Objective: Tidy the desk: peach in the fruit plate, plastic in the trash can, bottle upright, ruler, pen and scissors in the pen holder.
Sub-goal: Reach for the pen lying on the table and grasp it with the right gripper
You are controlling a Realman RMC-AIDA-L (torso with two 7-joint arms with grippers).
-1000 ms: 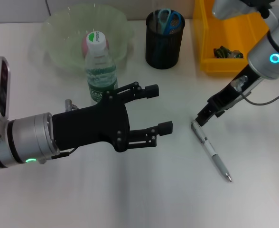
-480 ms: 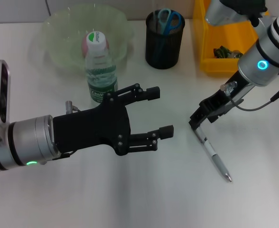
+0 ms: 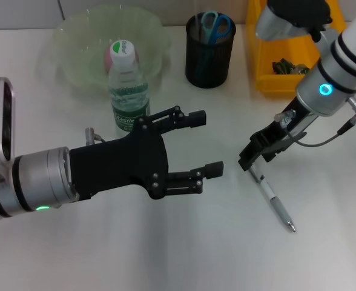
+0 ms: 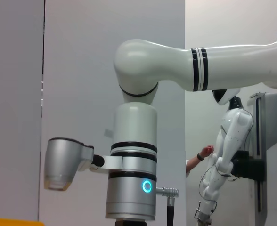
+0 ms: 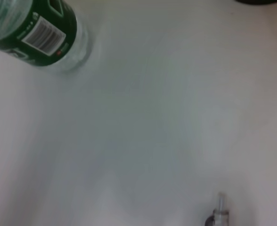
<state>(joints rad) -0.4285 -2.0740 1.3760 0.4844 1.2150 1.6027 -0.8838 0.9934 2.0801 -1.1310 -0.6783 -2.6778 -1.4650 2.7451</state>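
- Head view: the right gripper [image 3: 251, 162] is seen low over the table [image 3: 184, 242], right of centre, its tip at the far end of the pen [image 3: 270, 198]; whether its fingers are spread or closed on the pen cannot be told.
- The pen is seen lying flat on the table, running from the gripper tip toward the near right.
- The left gripper [image 3: 205, 142] is held over the middle of the table with its two fingers spread wide and nothing between them.
- The bottle [image 3: 128, 85] is seen standing upright just beyond the left gripper, on the far left.
- The fruit plate [image 3: 69, 42] is placed behind the bottle, with the peach [image 3: 109, 57] partly visible inside it.
- The pen holder [image 3: 209, 57] is set at the far centre, and the scissors [image 3: 216, 24] are stood in it, handles up.
- The trash can [image 3: 263, 73], yellow, is placed at the far right, with dark plastic [image 3: 282, 66] lying inside it.
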